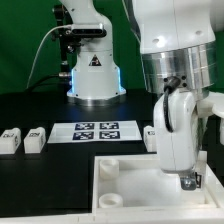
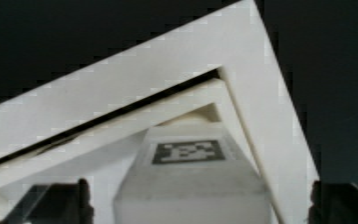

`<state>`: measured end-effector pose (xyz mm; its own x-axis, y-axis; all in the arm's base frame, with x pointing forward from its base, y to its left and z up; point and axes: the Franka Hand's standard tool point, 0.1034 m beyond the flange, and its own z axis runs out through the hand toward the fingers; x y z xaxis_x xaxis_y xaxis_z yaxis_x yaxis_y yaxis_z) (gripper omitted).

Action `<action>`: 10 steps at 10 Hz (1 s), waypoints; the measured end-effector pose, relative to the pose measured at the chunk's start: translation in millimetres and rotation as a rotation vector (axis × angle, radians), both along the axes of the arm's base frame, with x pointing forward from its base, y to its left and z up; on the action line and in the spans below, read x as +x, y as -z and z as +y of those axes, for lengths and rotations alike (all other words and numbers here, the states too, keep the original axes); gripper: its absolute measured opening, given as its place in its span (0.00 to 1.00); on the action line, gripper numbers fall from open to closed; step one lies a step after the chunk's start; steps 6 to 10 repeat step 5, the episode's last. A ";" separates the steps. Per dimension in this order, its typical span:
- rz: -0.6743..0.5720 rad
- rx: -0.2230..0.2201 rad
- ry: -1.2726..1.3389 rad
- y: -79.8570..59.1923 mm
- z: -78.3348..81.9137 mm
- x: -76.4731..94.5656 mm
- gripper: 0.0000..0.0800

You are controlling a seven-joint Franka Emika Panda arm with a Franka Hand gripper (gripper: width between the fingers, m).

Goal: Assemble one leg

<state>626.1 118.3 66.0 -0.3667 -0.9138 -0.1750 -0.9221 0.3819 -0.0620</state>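
Observation:
In the wrist view a white leg [image 2: 190, 165] with a black-and-white marker on its face lies between my gripper's [image 2: 202, 212] two dark fingers [image 2: 60, 205]. The jaws stand wide apart, with a gap on each side of the leg. The leg lies in a corner of the large white panel [image 2: 87, 115]. In the exterior view the gripper [image 1: 190, 183] hangs low over the panel's [image 1: 125, 172] right part, and that leg is partly hidden there. Two more legs [image 1: 10, 141] [image 1: 36, 139] stand at the exterior view's left. Another leg [image 1: 150, 137] stands behind the gripper.
The marker board [image 1: 97, 131] lies on the black table behind the panel. The robot's white base [image 1: 93, 75] stands at the back. The panel has a round corner socket [image 1: 107, 168] near its left edge.

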 end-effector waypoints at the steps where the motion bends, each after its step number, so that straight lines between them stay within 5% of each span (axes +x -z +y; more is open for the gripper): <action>1: -0.012 -0.003 -0.011 -2.8 7.4 -3.7 0.80; 4: -0.021 0.003 -0.036 -13.1 23.7 -8.2 0.81; 10: -0.020 0.002 -0.037 -12.2 23.2 -8.4 0.81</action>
